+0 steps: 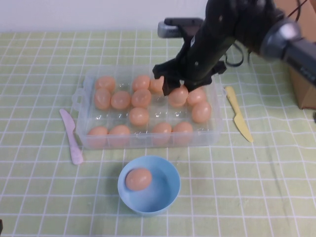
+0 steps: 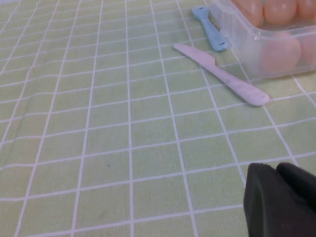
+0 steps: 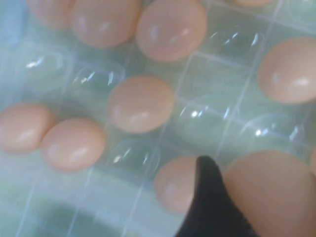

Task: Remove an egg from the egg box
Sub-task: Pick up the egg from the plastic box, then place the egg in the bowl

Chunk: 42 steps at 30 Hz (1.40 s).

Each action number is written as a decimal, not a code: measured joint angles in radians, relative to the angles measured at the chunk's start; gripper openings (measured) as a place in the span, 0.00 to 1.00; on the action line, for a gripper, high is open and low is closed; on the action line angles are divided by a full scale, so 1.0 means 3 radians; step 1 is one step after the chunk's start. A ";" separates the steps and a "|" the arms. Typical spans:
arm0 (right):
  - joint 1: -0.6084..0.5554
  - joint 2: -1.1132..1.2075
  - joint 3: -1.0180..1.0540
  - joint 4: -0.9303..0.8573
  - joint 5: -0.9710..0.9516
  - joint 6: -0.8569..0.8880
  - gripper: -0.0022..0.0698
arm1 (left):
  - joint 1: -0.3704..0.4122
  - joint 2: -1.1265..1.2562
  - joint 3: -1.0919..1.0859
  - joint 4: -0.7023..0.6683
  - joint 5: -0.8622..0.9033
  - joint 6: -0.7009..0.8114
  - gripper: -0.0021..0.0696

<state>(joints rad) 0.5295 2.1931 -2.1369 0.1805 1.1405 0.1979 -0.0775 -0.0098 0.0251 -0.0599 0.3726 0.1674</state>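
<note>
The clear egg box (image 1: 216,129) sits mid-table with several peach-orange eggs in its wells. My right gripper (image 1: 178,91) is raised above the box toward its back right, fingers around one egg (image 1: 177,96). In the right wrist view that egg (image 3: 274,192) lies close against one dark finger (image 3: 208,200), above the dimpled wells (image 3: 197,118); the other finger is out of frame. My left gripper (image 2: 282,197) hovers low over the tablecloth left of the box, shut and empty, and is out of the high view. The box corner (image 2: 247,52) shows in the left wrist view.
A light-blue bowl (image 1: 170,197) holding one egg (image 1: 138,178) stands in front of the box. A pink plastic knife (image 1: 71,136) lies left of the box, also in the left wrist view (image 2: 222,74) beside a blue utensil (image 2: 210,29). A yellow knife (image 1: 238,113) lies on the right, a cardboard box (image 1: 303,89) beyond it.
</note>
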 joint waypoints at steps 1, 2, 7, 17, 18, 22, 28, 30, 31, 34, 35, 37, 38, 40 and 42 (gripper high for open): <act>0.0007 -0.0067 0.0000 0.0000 0.0061 -0.0022 0.55 | 0.0000 0.0000 0.0000 0.0000 0.0000 0.0000 0.03; 0.0023 -0.0131 -0.0003 0.0000 0.0128 -0.0037 0.55 | 0.0000 0.0000 0.0000 0.0000 0.0000 0.0000 0.03; 0.0197 -0.0459 -0.0008 -0.0013 0.0316 -0.0324 0.55 | 0.0000 0.0000 0.0000 0.0000 0.0000 0.0000 0.03; 0.0558 -0.1269 0.1293 0.0112 -0.0010 -0.0764 0.55 | 0.0000 0.0000 0.0000 0.0000 0.0000 0.0000 0.03; 0.0575 -0.1372 0.1520 0.0141 -0.0176 -0.0781 0.55 | 0.0000 0.0000 0.0000 0.0000 0.0000 0.0000 0.03; 0.0693 -0.1639 0.2200 0.0271 -0.0737 -0.0881 0.54 | 0.0000 0.0000 0.0000 0.0000 0.0000 0.0000 0.03; 0.0770 -0.1628 0.2460 0.0457 -0.0940 -0.1078 0.54 | 0.0000 0.0000 0.0000 0.0000 0.0000 0.0000 0.03; 0.0770 -0.1558 0.2460 0.0457 -0.0978 -0.1154 0.54 | 0.0000 0.0000 0.0000 0.0000 0.0000 0.0000 0.03; 0.0770 -0.1535 0.2460 0.0457 -0.0985 -0.1196 0.54 | 0.0000 0.0000 0.0000 0.0000 0.0000 0.0000 0.03; 0.0770 -0.1410 0.2463 0.0457 -0.1001 -0.1251 0.54 | 0.0000 0.0000 0.0000 0.0000 0.0000 0.0000 0.03; 0.0770 -0.1365 0.2463 0.0457 -0.1001 -0.1264 0.54 | 0.0000 0.0000 0.0000 0.0000 0.0000 0.0000 0.03; 0.0770 -0.1273 0.2463 0.0457 -0.1008 -0.1280 0.54 | 0.0000 0.0000 0.0000 0.0000 0.0000 0.0000 0.03; 0.0770 -0.1239 0.2463 0.0457 -0.1008 -0.1317 0.54 | 0.0000 0.0000 0.0000 0.0000 0.0000 0.0000 0.03; 0.0770 -0.1161 0.2463 0.0457 -0.1010 -0.1380 0.54 | 0.0000 0.0000 0.0000 0.0000 0.0000 0.0000 0.03; 0.0770 -0.1105 0.2463 0.0457 -0.1024 -0.1408 0.54 | 0.0000 0.0000 0.0000 0.0000 0.0000 0.0000 0.03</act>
<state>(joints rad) 0.7606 1.8616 -1.3981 0.3176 0.8331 -0.2245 -0.0775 -0.0098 0.0251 -0.0599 0.3726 0.1674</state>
